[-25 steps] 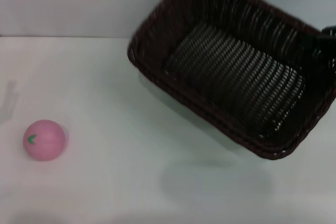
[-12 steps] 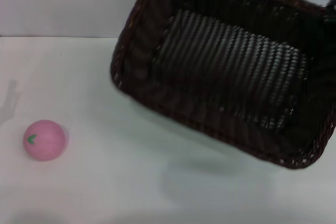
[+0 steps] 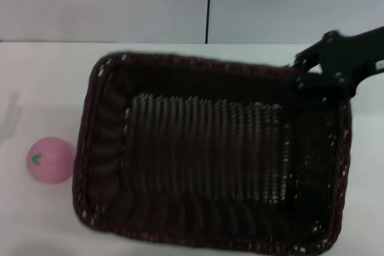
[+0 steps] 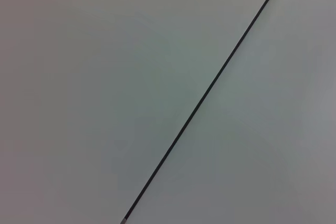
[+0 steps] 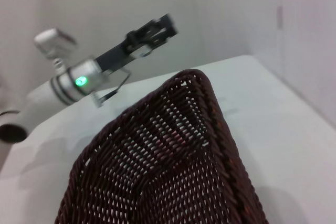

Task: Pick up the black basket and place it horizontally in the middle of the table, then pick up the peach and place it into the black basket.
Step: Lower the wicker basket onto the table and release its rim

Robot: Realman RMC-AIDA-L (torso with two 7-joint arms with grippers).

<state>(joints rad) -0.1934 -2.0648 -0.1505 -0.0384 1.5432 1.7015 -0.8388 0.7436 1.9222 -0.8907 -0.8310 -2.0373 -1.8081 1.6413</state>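
Observation:
The black basket (image 3: 198, 63) fills the middle of the head view, long side across, open side up, held above the white table (image 3: 36, 88). My right gripper (image 3: 306, 75) is shut on its far right rim. The right wrist view shows the basket's woven inside and braided rim (image 5: 173, 171) close up. The pink peach (image 3: 51, 160) sits on the table at the left, just beside the basket's left end as seen from the head. My left gripper (image 5: 157, 29) shows only in the right wrist view, raised above the table beyond the basket, away from both things.
A grey wall with a thin black vertical seam (image 3: 210, 4) stands behind the table. The left wrist view shows only that wall and seam (image 4: 210, 87). White tabletop (image 5: 273, 108) shows beside the basket.
The basket has swung from the far right, tilted and angled, down and left to the middle, now lying crosswise and nearer the peach. The peach has not moved.

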